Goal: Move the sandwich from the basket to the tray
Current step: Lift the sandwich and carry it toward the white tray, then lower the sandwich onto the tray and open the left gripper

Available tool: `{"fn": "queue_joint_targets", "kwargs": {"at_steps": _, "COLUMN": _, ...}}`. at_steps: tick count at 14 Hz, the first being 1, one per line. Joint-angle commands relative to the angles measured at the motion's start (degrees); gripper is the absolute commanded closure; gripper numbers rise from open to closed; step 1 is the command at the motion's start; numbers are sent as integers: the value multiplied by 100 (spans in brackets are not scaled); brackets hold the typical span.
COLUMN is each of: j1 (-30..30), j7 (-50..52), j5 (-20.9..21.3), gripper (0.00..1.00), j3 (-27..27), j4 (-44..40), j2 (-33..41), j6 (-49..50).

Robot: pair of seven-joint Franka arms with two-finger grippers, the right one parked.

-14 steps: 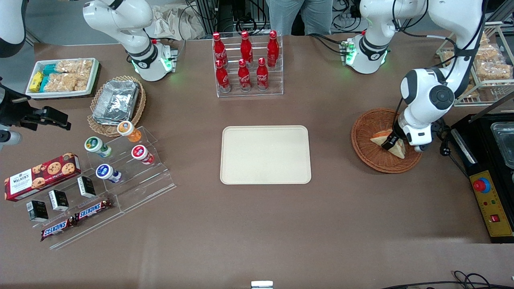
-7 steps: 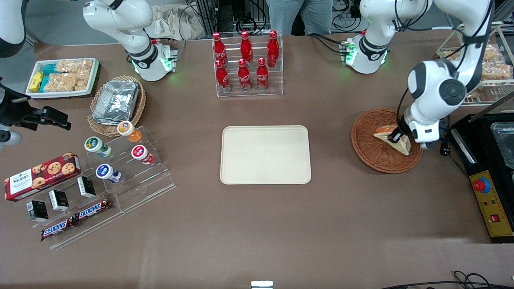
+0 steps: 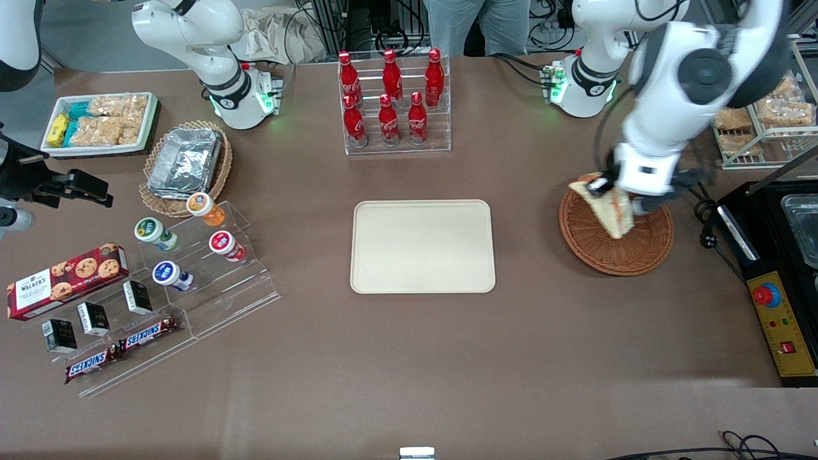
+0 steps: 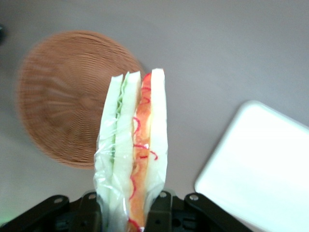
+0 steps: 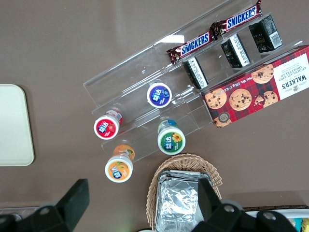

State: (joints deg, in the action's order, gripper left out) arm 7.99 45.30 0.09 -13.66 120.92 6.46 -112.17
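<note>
Lifted clear of the round reddish-brown wicker basket (image 3: 615,237) since earlier, the triangular white-bread sandwich (image 3: 607,207) hangs clamped in the left gripper (image 3: 607,191), which should carry it level to the empty cream rectangular tray (image 3: 422,246).

brown table (image 3: 409,358) bears tray (image 3: 422,246), basket (image 3: 617,249), bottle rack (image 3: 395,102).

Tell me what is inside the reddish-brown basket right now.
Nothing shows inside the basket: bare weave. The pincer holds the sandwich lifted above it, hiding a strip of the basket's floor in the front view.
</note>
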Motion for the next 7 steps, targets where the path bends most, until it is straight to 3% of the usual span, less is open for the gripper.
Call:
{"fn": "queue_joint_targets", "kwargs": {"at_steps": 1, "j1": 657, "j7": -127, "j5": 9, "gripper": 100, "j3": -181, "j4": -201, "j2": -934, "j6": -882}}
{"fn": "queue_joint_targets", "kwargs": {"at_steps": 5, "j1": 1239, "j7": -635, "j5": 114, "gripper": 100, "j3": -173, "j4": -166, "j2": -2120, "j6": -2273}}
{"fn": "queue_joint_targets", "kwargs": {"at_steps": 7, "j1": 1257, "j7": -715, "j5": 482, "gripper": 100, "j3": -181, "j4": -131, "j2": -2507, "j6": -2685}}
